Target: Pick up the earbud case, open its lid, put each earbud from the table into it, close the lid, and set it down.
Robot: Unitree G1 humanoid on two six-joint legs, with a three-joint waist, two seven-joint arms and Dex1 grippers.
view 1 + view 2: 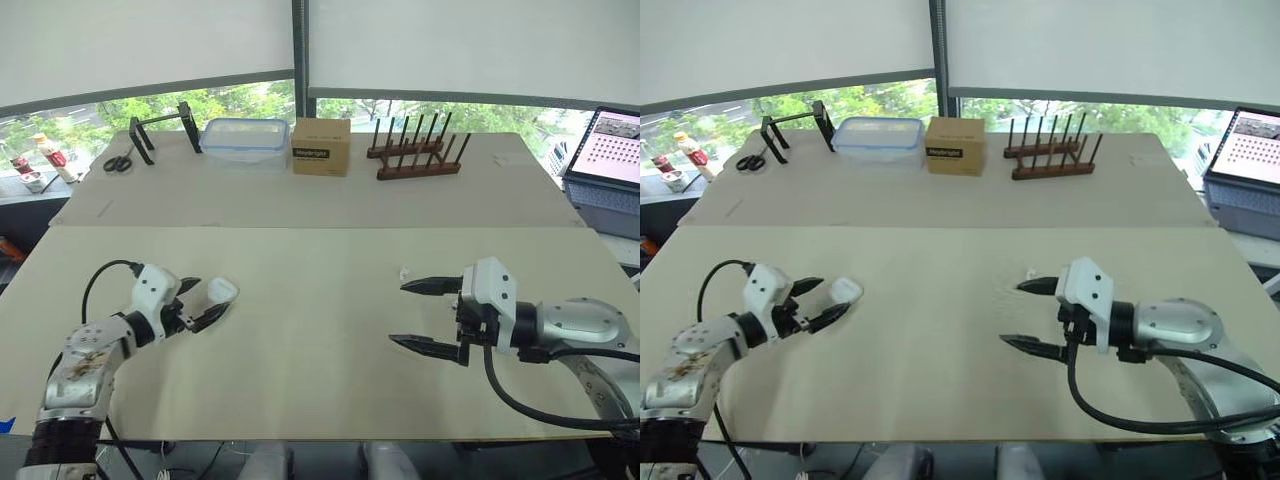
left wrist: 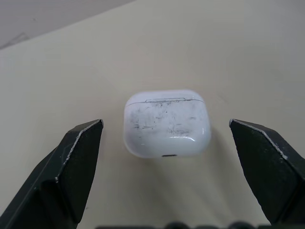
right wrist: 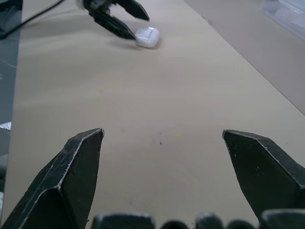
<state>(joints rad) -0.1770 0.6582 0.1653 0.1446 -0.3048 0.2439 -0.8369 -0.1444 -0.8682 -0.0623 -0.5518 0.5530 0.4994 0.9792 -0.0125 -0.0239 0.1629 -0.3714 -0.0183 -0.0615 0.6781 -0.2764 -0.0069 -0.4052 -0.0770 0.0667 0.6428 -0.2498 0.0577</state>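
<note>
1. Step in hand looks like the first one, the pickup. The earbud case (image 2: 167, 123) lies on the worktop (image 1: 300, 360), lid closed, between the left pincer (image 1: 203, 302) fingers.
2. Left pincer is spread wide and grips nothing, with a gap on each side of the case. Next move probably calls for squeezing in, then lifting.
3. Right pincer (image 1: 400, 313) is spread wide and empty, well apart from the case. A small white bit (image 1: 404, 272), likely an earbud, lies just beside it.
4. Cardboard box (image 1: 321, 147), wooden rack (image 1: 415, 150) and scissors (image 1: 117, 163) sit far back. Nothing blocks the grab.
</note>
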